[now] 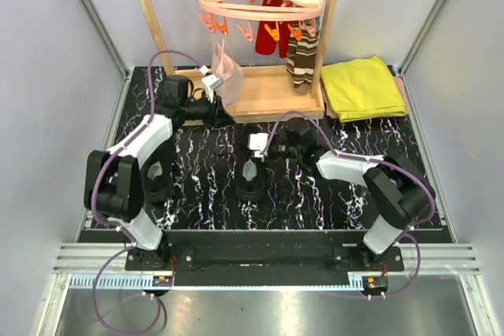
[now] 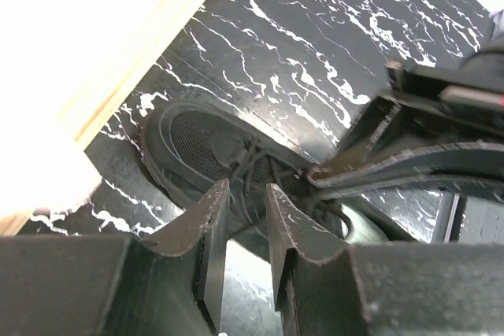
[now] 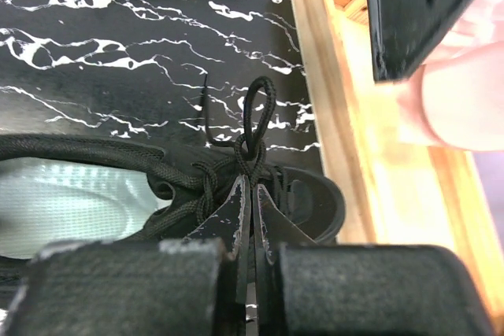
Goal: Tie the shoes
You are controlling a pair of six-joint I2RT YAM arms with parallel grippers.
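One black lace-up shoe (image 1: 252,184) with a pale insole lies mid-table, its toe toward the wooden stand. It also shows in the left wrist view (image 2: 197,143) and the right wrist view (image 3: 315,206). My right gripper (image 3: 252,180) is shut on a black lace loop (image 3: 250,149) that stands up above the tongue. In the top view it (image 1: 252,155) hangs over the shoe. My left gripper (image 2: 247,186) is narrowly open just short of the laces, with nothing between the fingers. It reaches in from the left (image 1: 227,118). A second shoe lies at left, partly under my left arm.
A wooden stand's base (image 1: 272,96) lies just beyond the shoe's toe. A pink clip hanger (image 1: 260,1) above it holds striped brown socks (image 1: 302,60), a red item (image 1: 272,33) and a pale pouch (image 1: 224,64). A yellow cloth (image 1: 362,88) lies at back right.
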